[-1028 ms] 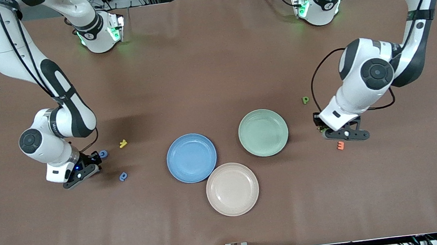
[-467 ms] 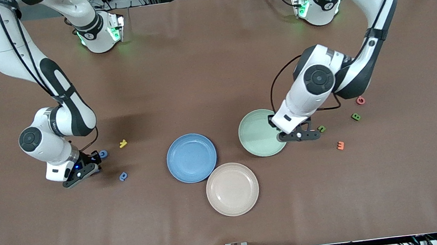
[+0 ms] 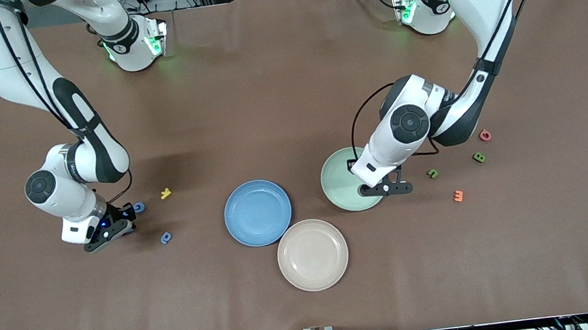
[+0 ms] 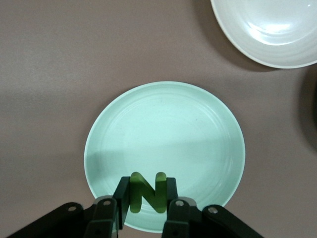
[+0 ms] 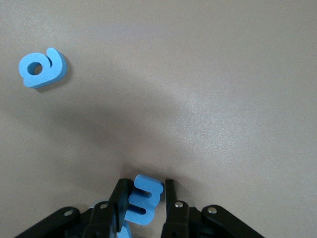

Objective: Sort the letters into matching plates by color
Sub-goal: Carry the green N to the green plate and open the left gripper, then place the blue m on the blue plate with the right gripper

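Front view: no letter lies yet in the blue plate (image 3: 255, 191) or the mint plate (image 3: 339, 176), so sorting is judged barely begun. Low in the frame, the right gripper (image 3: 109, 232) is set down at the table; its fingers (image 5: 120, 191) are seen pinching a blue letter (image 5: 143, 203). Two more blue letters (image 3: 138, 207) lie beside it. The left gripper (image 3: 385, 189) is held over the mint plate's rim, clamped on a green N (image 4: 147, 193). Two green letters (image 3: 432, 173) lie unsorted.
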